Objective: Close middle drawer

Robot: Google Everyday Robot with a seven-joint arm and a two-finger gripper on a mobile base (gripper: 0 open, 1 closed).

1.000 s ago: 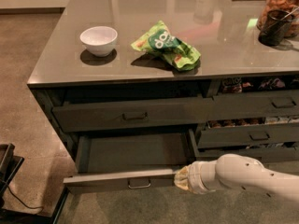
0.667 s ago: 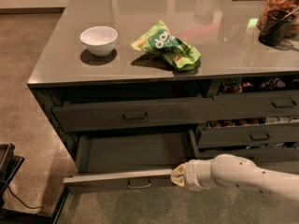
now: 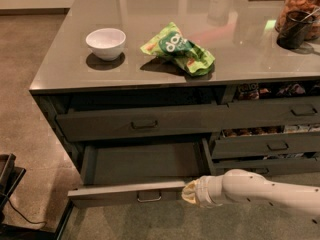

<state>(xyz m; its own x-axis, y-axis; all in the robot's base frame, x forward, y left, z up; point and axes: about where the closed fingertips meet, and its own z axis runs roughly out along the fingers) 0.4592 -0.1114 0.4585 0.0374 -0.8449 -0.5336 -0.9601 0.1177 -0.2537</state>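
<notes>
The middle drawer [image 3: 125,193] is pulled far out at the lower left of the counter. Its dark tray [image 3: 145,161] is empty, and a small metal loop handle [image 3: 149,197] hangs at the centre of its front. My gripper [image 3: 190,193], at the end of the white arm [image 3: 260,189], comes in from the right. It is at the right end of the drawer's front edge, touching or almost touching it.
Above it, another wide grey drawer [image 3: 144,125] stands slightly out. More drawers [image 3: 270,145] with snacks are on the right. On the counter top are a white bowl [image 3: 105,42], a green chip bag [image 3: 177,48] and a jar [image 3: 300,14]. A dark object [image 3: 7,176] stands on the floor at left.
My gripper has moved left along the drawer front's right end. The drawer front has hardly shifted.
</notes>
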